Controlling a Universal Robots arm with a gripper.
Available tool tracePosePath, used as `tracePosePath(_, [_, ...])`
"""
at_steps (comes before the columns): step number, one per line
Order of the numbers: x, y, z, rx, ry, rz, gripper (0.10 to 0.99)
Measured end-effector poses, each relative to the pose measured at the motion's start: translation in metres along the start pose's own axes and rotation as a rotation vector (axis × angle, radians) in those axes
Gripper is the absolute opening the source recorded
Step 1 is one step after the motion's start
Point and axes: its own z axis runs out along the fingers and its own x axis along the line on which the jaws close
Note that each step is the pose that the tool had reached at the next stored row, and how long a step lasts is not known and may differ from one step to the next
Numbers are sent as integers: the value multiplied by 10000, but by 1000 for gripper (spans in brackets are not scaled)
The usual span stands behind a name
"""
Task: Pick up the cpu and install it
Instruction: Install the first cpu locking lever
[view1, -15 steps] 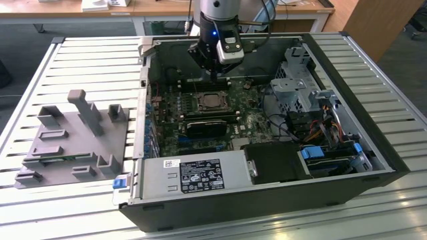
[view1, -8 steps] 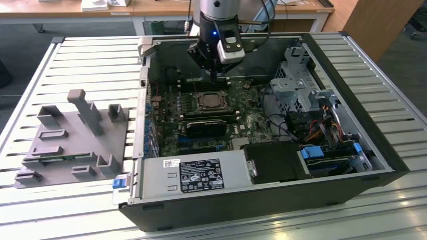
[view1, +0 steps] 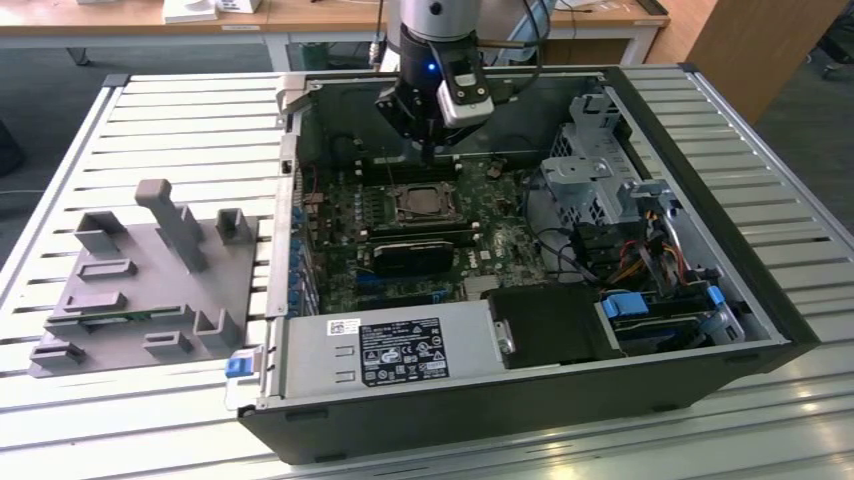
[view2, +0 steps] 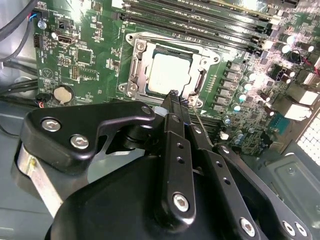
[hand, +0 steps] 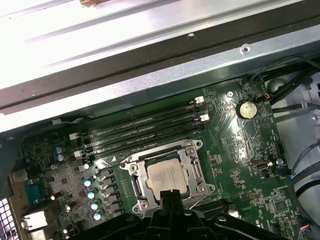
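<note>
A pale slatted metal table (view1: 174, 120) stands on grey floor (view1: 40, 80), with wooden desks (view1: 134, 25) behind.

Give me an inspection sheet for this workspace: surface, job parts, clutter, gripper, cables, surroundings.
Surface: slatted metal table carrying an open PC case.
Job's things: cpu lies flat in the socket on the motherboard.
Clutter: grey fixture tray on the exterior view's left.
Grippers: gripper hangs above the cpu's edge, fingers closed and holding nothing.
Cables: bundle inside the case on the exterior view's right.
Surroundings: wooden desks behind the table.
</note>
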Motion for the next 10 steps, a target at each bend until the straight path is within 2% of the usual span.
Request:
tracePosePath(3, [0, 0, 0, -8, -27, -168, 106])
tracePosePath(6, [2, -1, 1, -32, -112, -270, 106])
tracePosePath(8, [24, -8, 2, -59, -203, -288, 106])
tracePosePath(10, [38, -14, 9, -89, -212, -317, 106])
